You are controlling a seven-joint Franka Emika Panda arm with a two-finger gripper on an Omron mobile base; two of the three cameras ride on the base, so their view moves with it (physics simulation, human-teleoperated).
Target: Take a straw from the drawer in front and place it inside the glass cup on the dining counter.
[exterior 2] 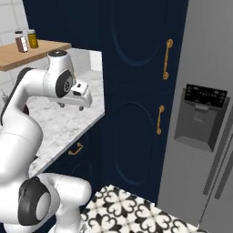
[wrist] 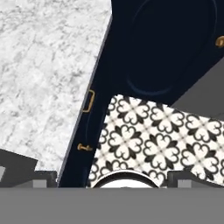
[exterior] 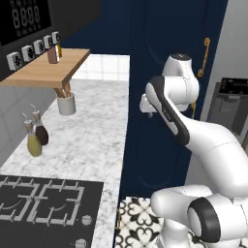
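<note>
My gripper [exterior 2: 76, 106] hangs open and empty, pointing down, just off the right edge of a marble worktop [exterior: 87, 140]. The hand view has its tips far apart at the bottom. Below the worktop edge the navy cabinet front carries a shut drawer with a gold handle [wrist: 89, 101], which also shows in the right base view [exterior 2: 76, 149]. A second gold handle [wrist: 83, 147] sits lower on the same front. The straw, the glass cup and the dining counter are out of view.
A black hob [exterior: 43, 198] lies on the near worktop. Two oil bottles [exterior: 35, 138], a white utensil pot [exterior: 67, 104] and a wooden shelf [exterior: 48, 68] stand behind it. Tall navy cabinets [exterior 2: 136, 91] and a grey fridge [exterior 2: 200, 113] are to the right, above patterned floor tiles [wrist: 153, 135].
</note>
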